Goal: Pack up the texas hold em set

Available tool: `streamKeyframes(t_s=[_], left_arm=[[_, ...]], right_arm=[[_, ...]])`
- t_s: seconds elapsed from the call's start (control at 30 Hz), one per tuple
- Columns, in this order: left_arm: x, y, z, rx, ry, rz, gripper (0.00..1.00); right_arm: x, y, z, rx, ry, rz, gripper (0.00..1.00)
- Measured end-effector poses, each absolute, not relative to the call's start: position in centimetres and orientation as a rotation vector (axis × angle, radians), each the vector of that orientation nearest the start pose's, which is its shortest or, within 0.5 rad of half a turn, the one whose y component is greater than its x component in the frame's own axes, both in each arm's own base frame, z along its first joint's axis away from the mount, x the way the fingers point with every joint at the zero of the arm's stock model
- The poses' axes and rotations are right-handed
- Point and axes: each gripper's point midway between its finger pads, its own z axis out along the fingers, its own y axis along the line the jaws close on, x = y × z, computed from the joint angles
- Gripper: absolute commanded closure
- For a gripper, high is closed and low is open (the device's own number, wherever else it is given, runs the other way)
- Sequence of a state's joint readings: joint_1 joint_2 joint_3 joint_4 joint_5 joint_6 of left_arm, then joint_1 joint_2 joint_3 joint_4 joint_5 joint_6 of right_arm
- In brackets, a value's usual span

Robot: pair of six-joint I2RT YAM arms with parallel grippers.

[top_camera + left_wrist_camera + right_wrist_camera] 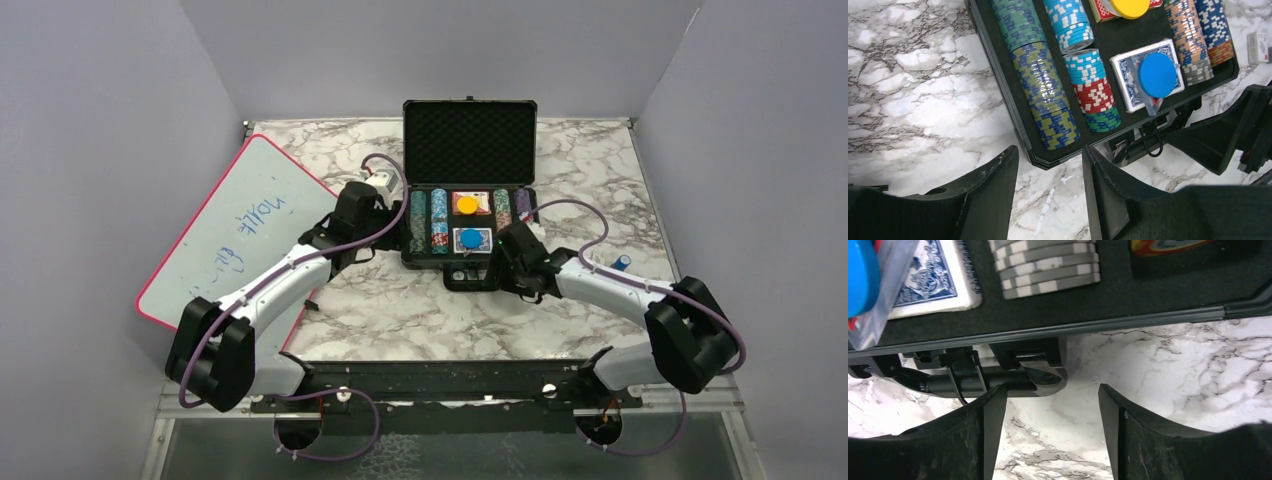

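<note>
Case: the black briefcase (469, 140) lies open at mid-surface, lid upright at the back, chips (1045, 85) in rows inside.
Hidden: the blue button (1157, 74) covers much of the blue deck (1123, 75). The red deck (1100, 9) sits mostly under the yellow button (1129, 6). One end of the handle (998, 380) is cut off.
Left claw (1050, 160): wide, empty, over the case's near left corner.
Right claw (1053, 395): wide, empty, just before the handle.
Surface (400, 320): marble, with grey walls (440, 50) around it.
Edges: the whiteboard (235, 225) lies aslant at the left edge, its writing unreadable. Marble shows between the case and the arm bases.
</note>
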State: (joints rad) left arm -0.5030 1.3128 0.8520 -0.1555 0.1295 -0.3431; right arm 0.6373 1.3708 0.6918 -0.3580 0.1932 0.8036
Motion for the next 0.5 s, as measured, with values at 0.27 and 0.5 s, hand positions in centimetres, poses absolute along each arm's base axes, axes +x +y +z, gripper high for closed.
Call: streamKeyframes(t_s=[0.27,0.5], left_arm=[[31.6,-22.0,14.5,0.229,2.203,-0.658,0.48],[29.7,-22.5,13.8,0.259,2.204,-0.742,0.5]], right_arm=[[25.9,17.0,3.2,0.33,2.544,0.207,0.5],[26.4,17.4,3.3,0.265,2.557,0.196,0.62]])
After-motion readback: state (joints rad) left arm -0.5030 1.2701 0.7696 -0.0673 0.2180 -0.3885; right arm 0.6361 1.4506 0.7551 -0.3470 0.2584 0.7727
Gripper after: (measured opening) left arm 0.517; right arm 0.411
